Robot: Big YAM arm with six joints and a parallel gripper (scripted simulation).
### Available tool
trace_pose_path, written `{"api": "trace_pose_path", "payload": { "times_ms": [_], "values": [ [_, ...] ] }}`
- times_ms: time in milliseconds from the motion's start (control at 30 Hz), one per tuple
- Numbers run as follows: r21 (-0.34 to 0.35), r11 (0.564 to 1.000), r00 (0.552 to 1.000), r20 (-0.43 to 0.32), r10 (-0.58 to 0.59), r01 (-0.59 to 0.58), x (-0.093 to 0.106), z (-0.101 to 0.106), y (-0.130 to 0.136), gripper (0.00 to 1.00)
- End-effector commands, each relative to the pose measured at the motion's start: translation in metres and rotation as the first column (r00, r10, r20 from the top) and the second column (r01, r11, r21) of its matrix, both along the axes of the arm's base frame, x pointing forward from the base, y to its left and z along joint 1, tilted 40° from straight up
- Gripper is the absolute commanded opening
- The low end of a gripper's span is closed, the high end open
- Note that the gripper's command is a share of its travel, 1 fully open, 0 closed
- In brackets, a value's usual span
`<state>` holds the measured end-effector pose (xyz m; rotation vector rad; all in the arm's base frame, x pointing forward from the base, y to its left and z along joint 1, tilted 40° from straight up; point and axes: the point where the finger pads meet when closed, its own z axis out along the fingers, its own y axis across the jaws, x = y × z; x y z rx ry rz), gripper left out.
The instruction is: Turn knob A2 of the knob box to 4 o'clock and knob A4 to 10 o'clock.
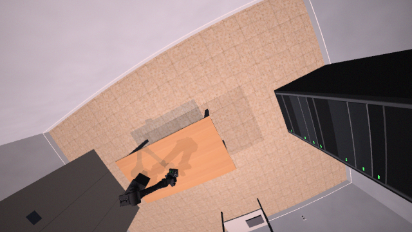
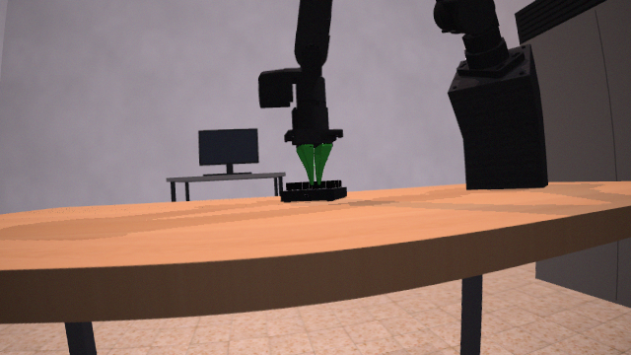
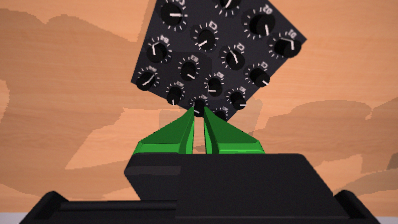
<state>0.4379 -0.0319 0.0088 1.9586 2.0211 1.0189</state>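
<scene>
The black knob box [image 3: 215, 61] [image 2: 314, 195] stands on the table. In the wrist view its row A lies nearest the fingers, with its rear side toward the bottom left. My gripper [image 3: 199, 112] [image 2: 315, 183] points down with its green fingers nearly together and is shut on knob A2 [image 3: 199, 113]. The fingertips partly hide this knob; a short piece of its white line shows on its lower left. Knob A4 [image 3: 145, 81] is free, with its line running up-right toward its gap side. Knob A3 [image 3: 174, 95] and knob A1 [image 3: 220, 115] stand close beside A2.
Row B lies just behind row A in the wrist view, with knob B2 [image 3: 214, 86] and knob B3 [image 3: 189, 70] nearest the tips. The box stands on the wooden table [image 1: 206, 145] [image 2: 197, 247]. The arm's base block [image 2: 503, 133] stands at the right in the exterior view.
</scene>
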Motion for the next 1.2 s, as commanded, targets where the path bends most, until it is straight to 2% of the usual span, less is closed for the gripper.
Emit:
{"api": "trace_pose_path", "payload": {
  "times_ms": [0,200,600,1167],
  "values": [
    [0.067,0.991,0.992,-0.063,-0.113,0.117,-0.0004,-0.0052,-0.0012,0.08],
    [0.129,0.967,0.971,-0.121,-0.206,0.221,-0.0005,-0.0054,-0.0012,0.08],
    [0.197,0.915,0.928,-0.201,-0.313,0.351,-0.0008,-0.0056,-0.001,0.08],
    [0.236,0.87,0.891,-0.257,-0.374,0.433,-0.0011,-0.0057,-0.0006,0.08]
  ]
}}
